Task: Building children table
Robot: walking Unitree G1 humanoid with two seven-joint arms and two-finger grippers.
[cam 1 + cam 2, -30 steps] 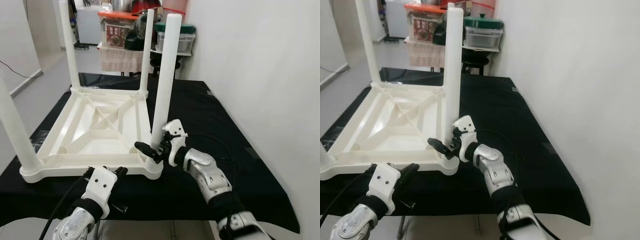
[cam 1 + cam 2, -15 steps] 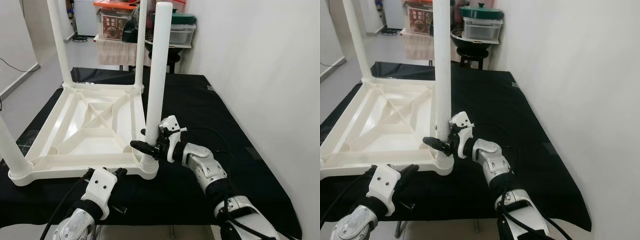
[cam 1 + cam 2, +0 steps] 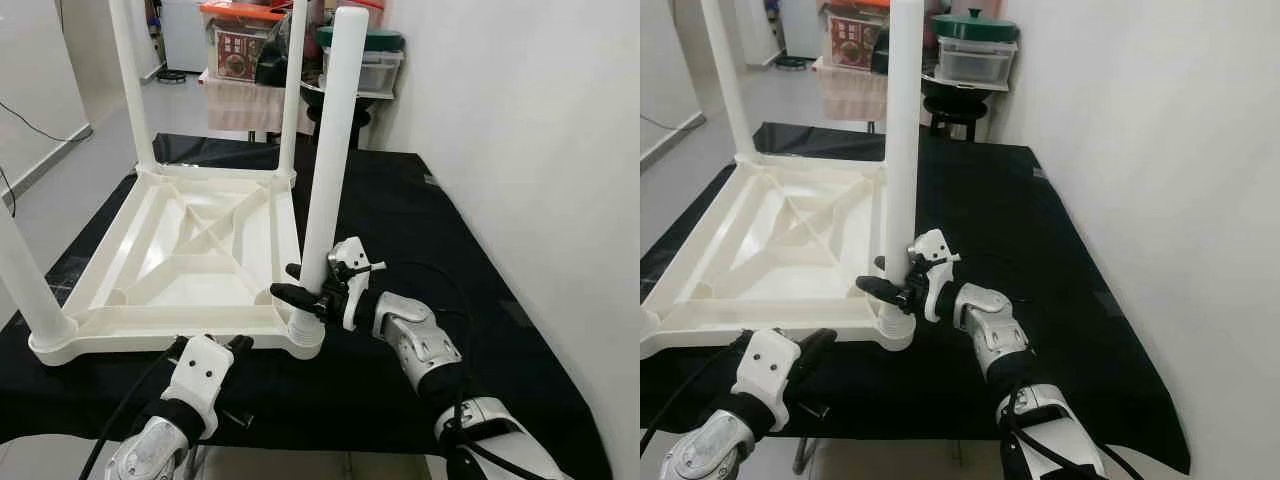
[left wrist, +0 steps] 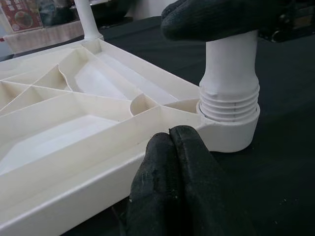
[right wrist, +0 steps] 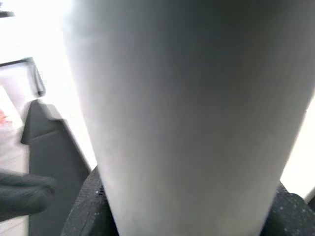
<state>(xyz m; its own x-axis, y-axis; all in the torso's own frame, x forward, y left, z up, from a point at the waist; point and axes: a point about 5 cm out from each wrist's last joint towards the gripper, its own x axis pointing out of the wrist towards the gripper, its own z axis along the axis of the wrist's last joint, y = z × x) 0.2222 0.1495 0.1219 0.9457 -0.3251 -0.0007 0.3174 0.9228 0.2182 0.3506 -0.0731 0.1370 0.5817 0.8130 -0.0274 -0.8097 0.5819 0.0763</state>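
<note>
On the black-covered work surface (image 3: 420, 220), a white plastic children's table (image 3: 190, 250) lies upside down, ribbed underside facing up. A plain white wall (image 3: 540, 130) runs along the robot's right. Beyond the far edge of the cloth: a side rack with a patterned storage bin (image 3: 238, 48) and a clear container with a green lid (image 3: 975, 45).

Three legs already stand in the far-left (image 3: 130, 85), far-right (image 3: 292, 90) and near-left (image 3: 25, 275) corner sockets. Fourth leg (image 3: 325, 160) stands upright in the near-right corner socket (image 3: 305, 338). Left wrist view shows its threaded end (image 4: 229, 101) still partly exposed above the socket collar, so not fully seated.

Right gripper (image 3: 300, 290) is clamped around the fourth leg low down, just above the threads; one finger (image 3: 290, 295) wraps the near side. In the right wrist view the leg crosses the frame between the black pads (image 5: 86, 211).

Left gripper (image 4: 174, 147) sits at the near rail of the table, just left of the near-right socket; both fingertips pressed together, holding nothing, tips touching or almost touching the rail (image 4: 83, 182). Cannot tell which.
</note>
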